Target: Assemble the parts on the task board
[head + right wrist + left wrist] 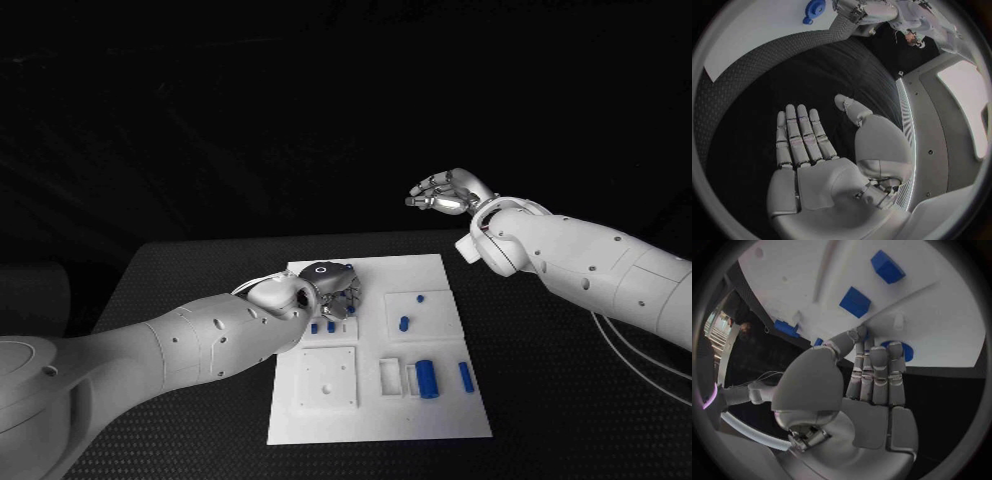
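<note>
The left arm reaches in over the white task board (378, 400), and the left hand (306, 293) sits low over the board's far left corner. In the left wrist view its fingers (878, 372) are curled in toward the thumb and close together, their tips above a round blue part (903, 351) at the board's edge; whether the hand holds anything cannot be told. The right arm is lifted well above the table beyond the board's far right corner. The right hand (450, 192) hangs there with its palm flat and its fingers (799, 135) stretched out and slightly apart, holding nothing.

On the near half of the board a blue cylinder (428, 379) lies flat, its long axis running from the near edge toward the far edge. Just to its right a slim blue bar (466, 376) lies along the same line.
</note>
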